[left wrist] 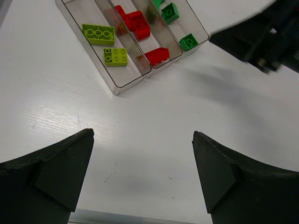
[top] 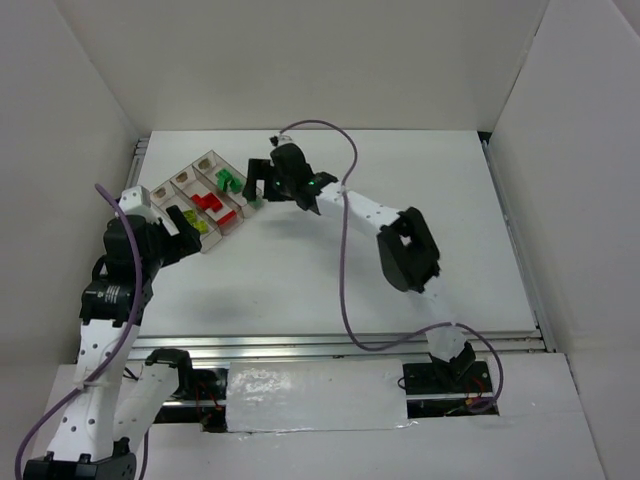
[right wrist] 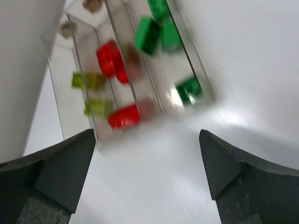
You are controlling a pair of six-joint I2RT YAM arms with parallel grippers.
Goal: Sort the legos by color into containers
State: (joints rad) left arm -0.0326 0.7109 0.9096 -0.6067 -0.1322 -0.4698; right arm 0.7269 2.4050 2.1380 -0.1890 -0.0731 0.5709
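Here the left gripper [left wrist: 142,136] gaped wide and empty. At its eleven o'clock, the clear plastic three-compartment tray [left wrist: 122,87] held yellow-green studded bricks [left wrist: 98,33], red bricks [left wrist: 136,23] and green bricks [left wrist: 188,42], each colour apart. The right gripper [right wrist: 147,135], equally wide and empty, faced that tray at twelve o'clock.

Through the right wrist camera the tray [right wrist: 65,119] and its bricks are smeared by blur; the yellow-green bricks [right wrist: 96,106] cannot be counted. In the left wrist view the tray [left wrist: 122,87] runs off the top edge, cutting a green brick [left wrist: 158,3]. Right of the tray, the right hand [left wrist: 261,42] is a blurred dark shape, cropped at the frame
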